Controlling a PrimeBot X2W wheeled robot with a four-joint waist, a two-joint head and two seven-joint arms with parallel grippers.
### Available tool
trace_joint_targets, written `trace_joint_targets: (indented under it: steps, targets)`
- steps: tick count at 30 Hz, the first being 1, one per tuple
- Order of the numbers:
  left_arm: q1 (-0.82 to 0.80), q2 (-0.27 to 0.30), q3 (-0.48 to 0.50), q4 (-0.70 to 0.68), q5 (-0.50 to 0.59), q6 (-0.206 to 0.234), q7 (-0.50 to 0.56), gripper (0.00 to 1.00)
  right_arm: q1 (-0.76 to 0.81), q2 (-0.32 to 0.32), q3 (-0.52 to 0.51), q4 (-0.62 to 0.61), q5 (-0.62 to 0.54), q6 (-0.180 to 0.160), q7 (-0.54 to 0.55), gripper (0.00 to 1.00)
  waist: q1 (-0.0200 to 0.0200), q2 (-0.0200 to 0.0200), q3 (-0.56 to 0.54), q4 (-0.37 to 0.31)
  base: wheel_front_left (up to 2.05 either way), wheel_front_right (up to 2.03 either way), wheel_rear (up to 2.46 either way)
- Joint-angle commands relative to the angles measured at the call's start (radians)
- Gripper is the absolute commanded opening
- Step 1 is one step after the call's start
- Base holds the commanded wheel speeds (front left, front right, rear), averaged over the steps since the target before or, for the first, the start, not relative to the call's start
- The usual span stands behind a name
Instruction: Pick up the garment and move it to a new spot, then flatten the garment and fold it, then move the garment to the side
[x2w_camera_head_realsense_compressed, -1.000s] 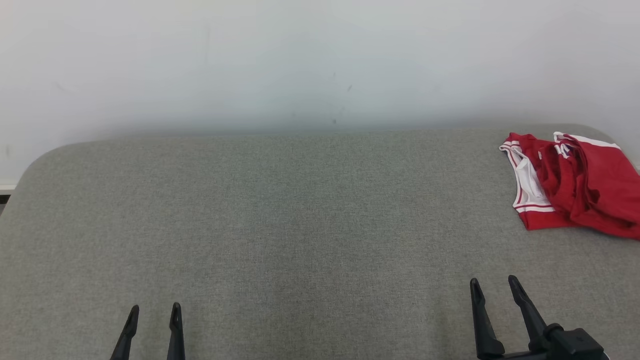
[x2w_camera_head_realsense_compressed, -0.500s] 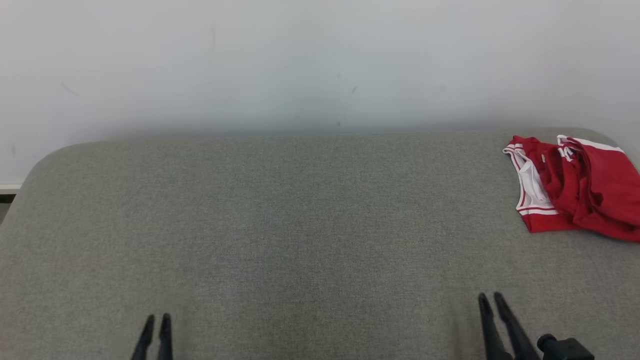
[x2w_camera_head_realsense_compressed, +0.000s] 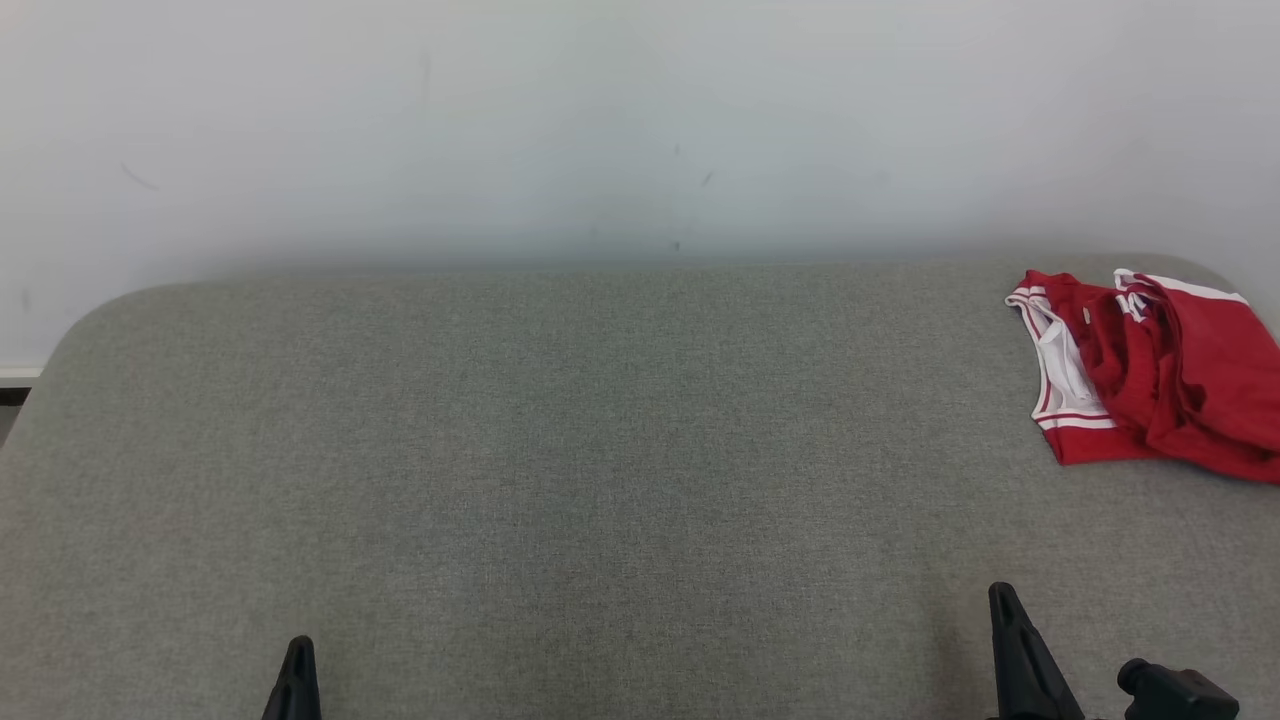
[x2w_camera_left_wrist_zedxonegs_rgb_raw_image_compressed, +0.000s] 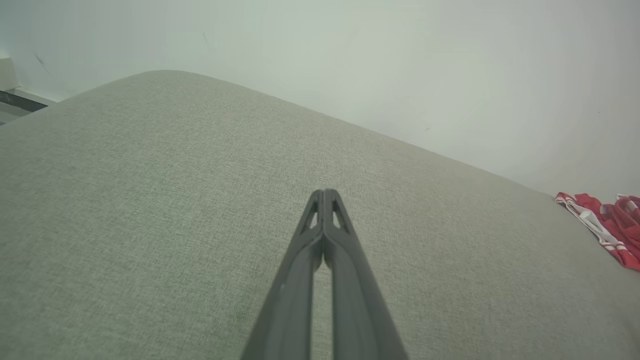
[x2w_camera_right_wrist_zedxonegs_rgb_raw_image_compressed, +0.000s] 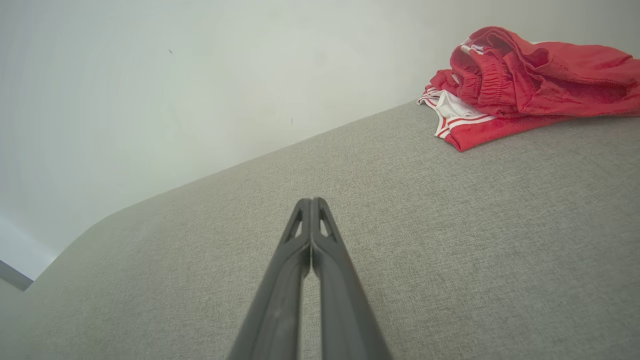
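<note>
The grey fabric surface (x2w_camera_head_realsense_compressed: 600, 450) spreads wide before a pale wall (x2w_camera_head_realsense_compressed: 600, 120). The red garment (x2w_camera_head_realsense_compressed: 1150, 380) with white trim lies at the surface's far right corner, bunched in loose layers rather than spread flat, and well apart from both grippers. The left gripper (x2w_camera_left_wrist_zedxonegs_rgb_raw_image_compressed: 324, 192) and right gripper (x2w_camera_right_wrist_zedxonegs_rgb_raw_image_compressed: 311, 201) sit low at the near edge, each with its fingers pressed together on nothing. As I judge it, this fits two stages: a garment lying at the corner to be fetched, or one roughly folded and set aside with the arms at rest. The pictures do not settle which, so I name no move. The head view places the garment at the corner, cut off by the picture's right margin. The right wrist view, from low down, shows a gathered waistband heaped on a flatter white-banded layer. The left wrist view catches a sliver of the trimmed edge.
</note>
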Motion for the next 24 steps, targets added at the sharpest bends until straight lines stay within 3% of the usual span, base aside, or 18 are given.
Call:
trace_joint_targets:
  steps: [1,24]
  targets:
    - [-0.032,0.001,0.007,-0.012,-0.043,0.000,0.007,0.00,-0.025,-0.010,-0.005,-0.012,0.044,0.000,0.007,0.00,0.0000,0.0001,0.000,0.000,0.00,0.00,0.00]
    - [-0.079,-0.004,0.025,0.003,-0.386,0.001,0.096,0.00,-0.069,-0.022,-0.028,-0.002,0.399,-0.001,0.082,0.00,0.0000,0.0001,0.004,-0.001,0.00,0.00,0.00]
